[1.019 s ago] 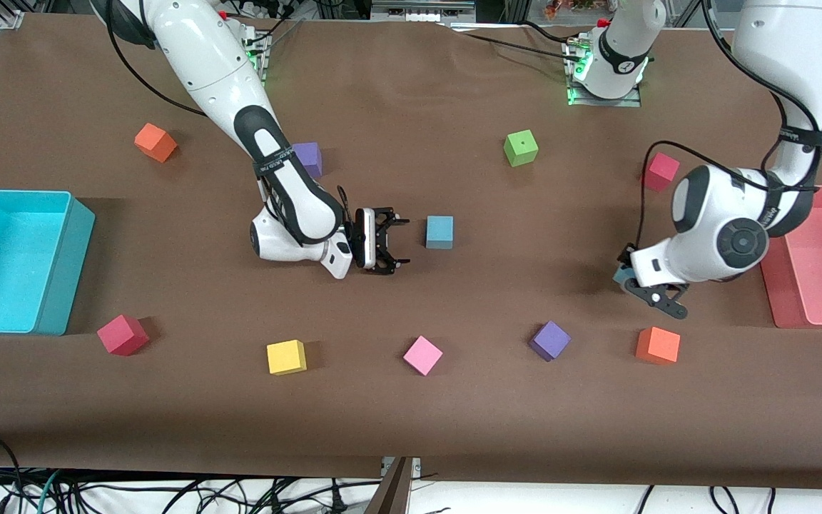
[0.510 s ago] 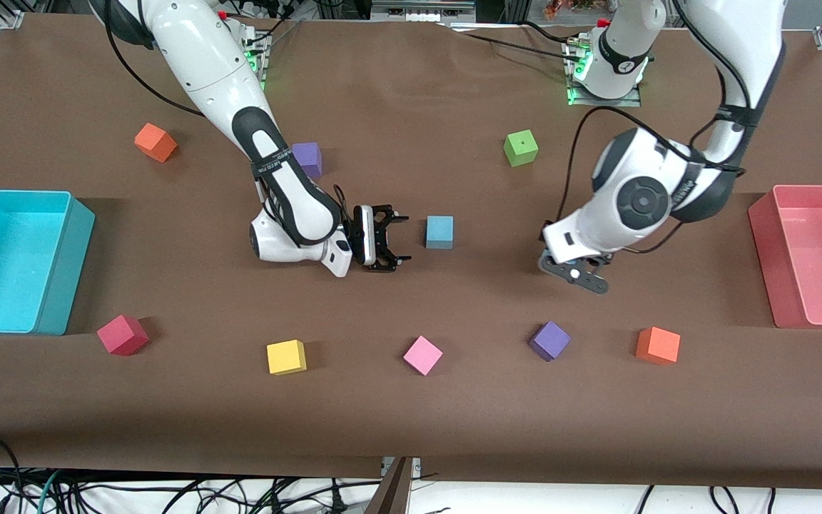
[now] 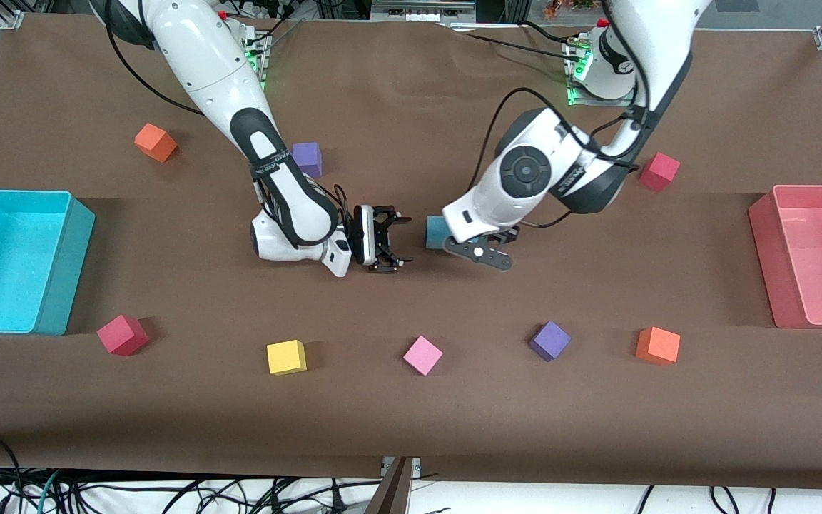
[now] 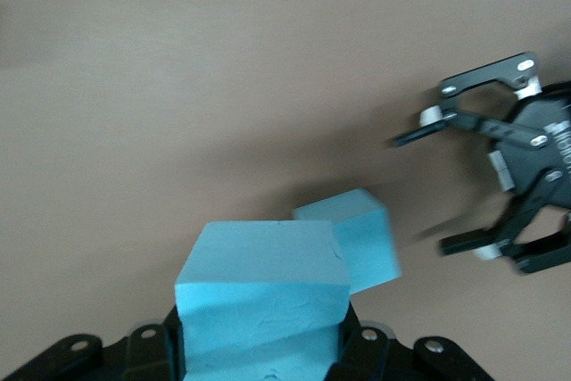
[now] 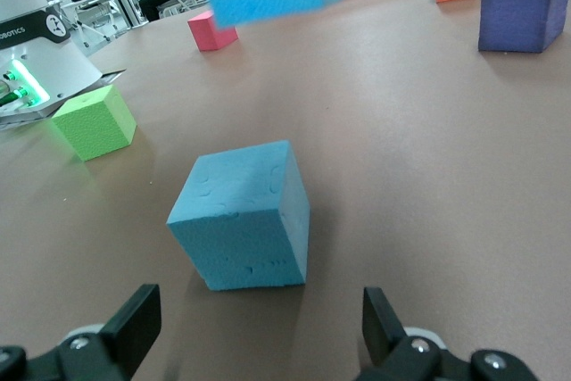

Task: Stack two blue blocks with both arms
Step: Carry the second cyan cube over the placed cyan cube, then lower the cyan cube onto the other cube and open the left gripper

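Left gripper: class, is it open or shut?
Shut. In the left wrist view the left gripper clamps a blue block between its fingers.

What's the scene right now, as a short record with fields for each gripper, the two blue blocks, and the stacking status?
left gripper: shut on the held blue block, in the air over the table's middle
right gripper: fingers open, low beside the blue block on the table, on the side toward the right arm's end
held blue block: above the blue block on the table and not touching it, not squarely over it
blue block on the table: flat on the brown table, nothing gripping it
stack status: not yet stacked
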`<state>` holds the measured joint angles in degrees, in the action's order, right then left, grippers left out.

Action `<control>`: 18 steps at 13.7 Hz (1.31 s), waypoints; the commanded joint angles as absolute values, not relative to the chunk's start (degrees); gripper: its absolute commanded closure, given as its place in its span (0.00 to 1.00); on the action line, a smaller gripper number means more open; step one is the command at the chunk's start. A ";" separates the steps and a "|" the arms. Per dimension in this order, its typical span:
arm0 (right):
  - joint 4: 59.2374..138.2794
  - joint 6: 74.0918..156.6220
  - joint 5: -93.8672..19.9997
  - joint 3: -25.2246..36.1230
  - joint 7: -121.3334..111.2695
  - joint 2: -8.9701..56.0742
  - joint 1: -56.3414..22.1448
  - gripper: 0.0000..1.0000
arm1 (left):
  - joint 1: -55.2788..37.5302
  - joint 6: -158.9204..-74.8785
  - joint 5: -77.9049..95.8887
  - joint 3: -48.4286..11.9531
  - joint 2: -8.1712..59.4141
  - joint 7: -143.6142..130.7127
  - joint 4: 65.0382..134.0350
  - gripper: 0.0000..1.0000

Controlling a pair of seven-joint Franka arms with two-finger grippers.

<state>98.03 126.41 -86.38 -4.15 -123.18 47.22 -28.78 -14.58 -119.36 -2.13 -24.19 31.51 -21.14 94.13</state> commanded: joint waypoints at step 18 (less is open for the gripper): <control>97.21 126.65 -89.38 -4.31 -124.80 48.16 -29.88 0.00 | -19.69 -122.43 -1.49 -23.82 37.80 -32.96 92.55 0.00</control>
